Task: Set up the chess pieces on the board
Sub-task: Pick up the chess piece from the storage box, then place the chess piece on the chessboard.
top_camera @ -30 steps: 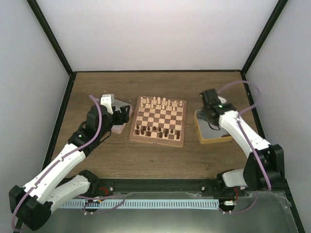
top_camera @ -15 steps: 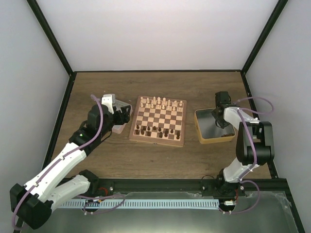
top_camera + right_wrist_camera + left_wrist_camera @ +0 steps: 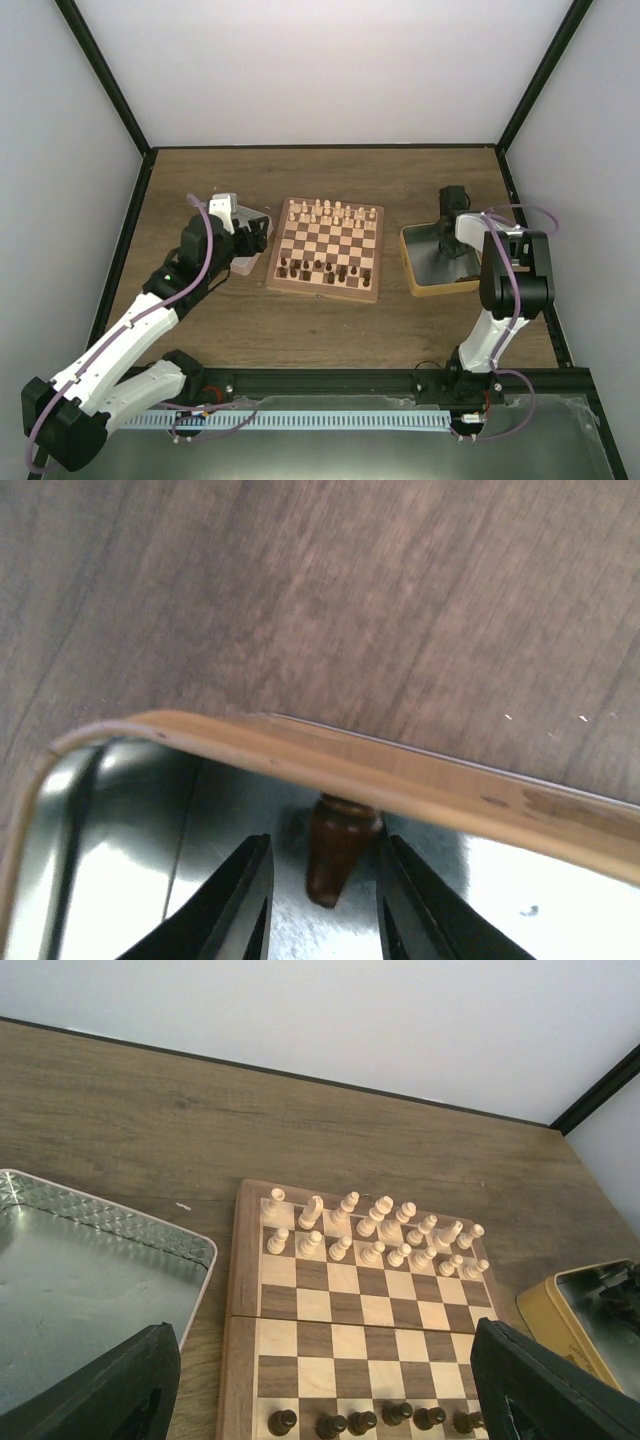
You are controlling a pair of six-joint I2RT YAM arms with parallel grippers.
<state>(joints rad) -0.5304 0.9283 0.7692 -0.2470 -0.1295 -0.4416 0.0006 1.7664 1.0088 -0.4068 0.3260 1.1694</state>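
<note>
The board (image 3: 322,292) lies mid-table. Several dark chess pieces (image 3: 320,268) stand on its near rows and cream ones (image 3: 330,212) on its far rows. One more dark chess piece (image 3: 338,855) lies in the yellow tin (image 3: 300,750), against its wall. My right gripper (image 3: 322,880) is down in that tin (image 3: 440,288), open. Its fingers (image 3: 235,900) straddle the piece, with a gap on the left side. My left gripper (image 3: 325,1380) hangs open and empty over the board's left edge (image 3: 238,1290), looking across the board toward the cream pieces.
A silver tin (image 3: 100,1260) sits just left of the board, under my left gripper (image 3: 255,235). The right arm (image 3: 500,270) folds steeply over the yellow tin's right side. The cage's dark frame and white walls ring the brown table.
The right arm has swung back to the tin's far right part and lowered its gripper inside. Its jaws have narrowed around the lying dark piece. The left arm has stayed still.
</note>
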